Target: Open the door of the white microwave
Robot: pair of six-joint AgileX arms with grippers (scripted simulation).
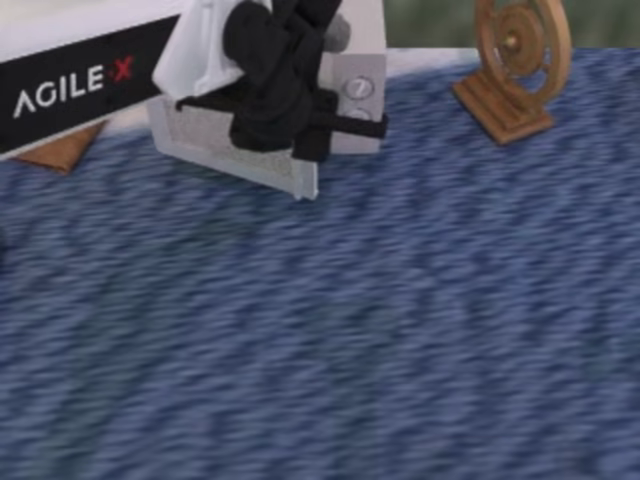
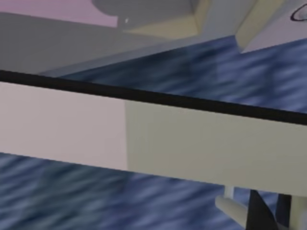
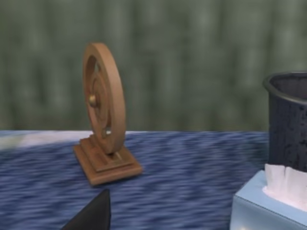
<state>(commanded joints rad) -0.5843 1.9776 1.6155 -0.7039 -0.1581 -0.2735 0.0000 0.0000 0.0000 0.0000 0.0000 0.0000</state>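
- Top view: white microwave (image 1: 300,60) sits at the table's (image 1: 330,340) far edge, left of centre, mostly covered by the left arm (image 1: 80,80).
- Door (image 1: 235,150) is swung partly open: hinged on the left side, free edge angled out toward the table's near edge, grey mesh window visible on it.
- Control strip with two round knobs (image 1: 359,88) stays flush at the microwave's right side.
- Left gripper (image 1: 285,120) is over the microwave front, black wrist and fingers right above the door's free end and the knob strip. Cannot tell from any view whether its fingers are closed on the door or spread.
- Left wrist view: door edge (image 2: 192,139) fills the middle as a pale band with a dark line along it, blue table cloth on both sides of it, pale microwave interior (image 2: 158,19) behind. Dark fingertips show at the frame corner, just beside the door edge.
- Right arm is out of the top view. Right wrist view shows only a dark tip of the right gripper (image 3: 93,215); open or closed not readable.
- Wooden wheel ornament (image 1: 512,65) stands upright on its stepped base at the table's far edge, right of the microwave, well apart from it.
- Right wrist view also has a dark bin (image 3: 288,120) and a pale blue tissue box (image 3: 268,206) near each other, bin behind the box.
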